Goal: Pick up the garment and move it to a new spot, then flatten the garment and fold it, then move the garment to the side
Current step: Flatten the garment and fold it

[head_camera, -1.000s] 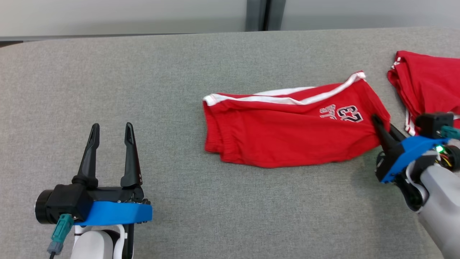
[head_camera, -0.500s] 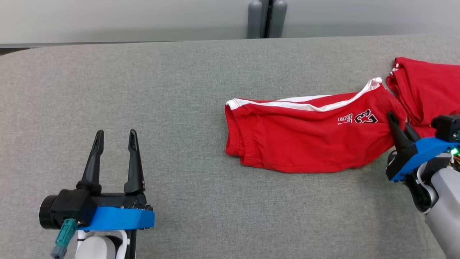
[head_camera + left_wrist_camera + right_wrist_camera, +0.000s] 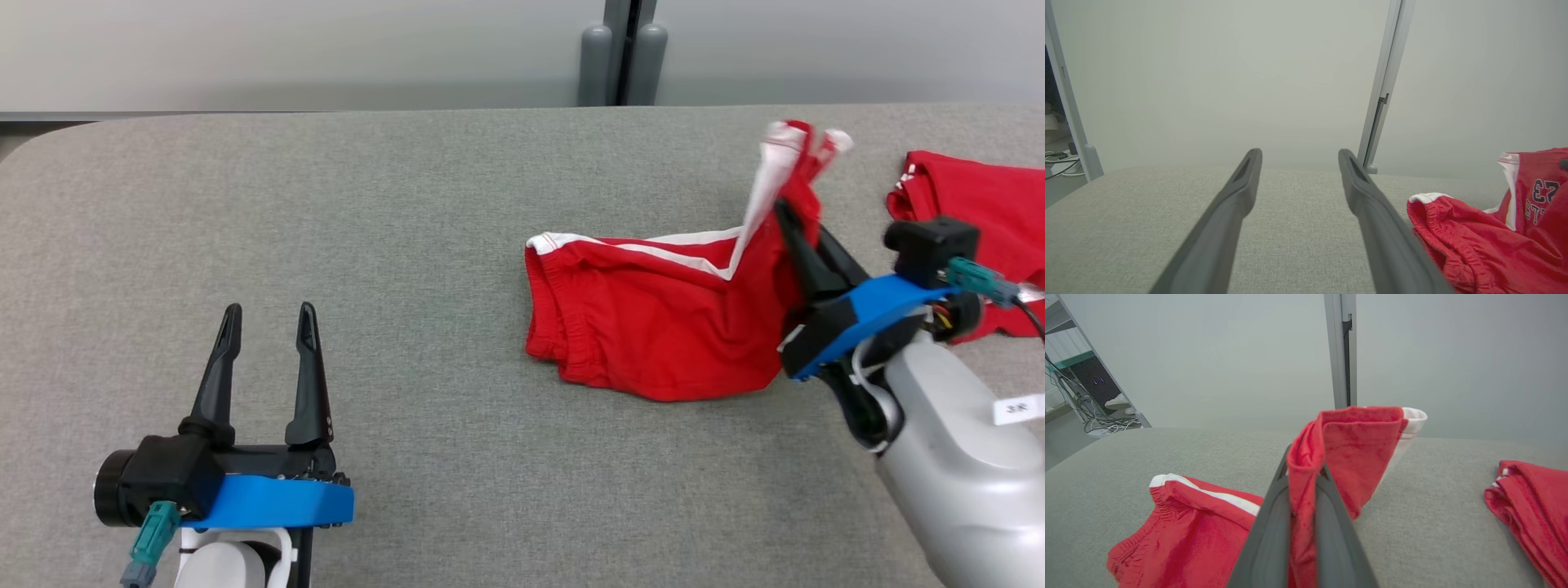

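Fingers of my right gripper clamp one corner of the red shorts above the grey table; my left gripper hovers, fingers wide, empty.

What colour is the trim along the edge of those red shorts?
White trim on the red fabric shorts; the head view shows it best.

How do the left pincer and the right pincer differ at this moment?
The left pincer stands open; the right pincer is shut. The left pincer holds nothing, while the right pincer grips the red shorts and holds one end above the grey table. Both have two long dark fingers.
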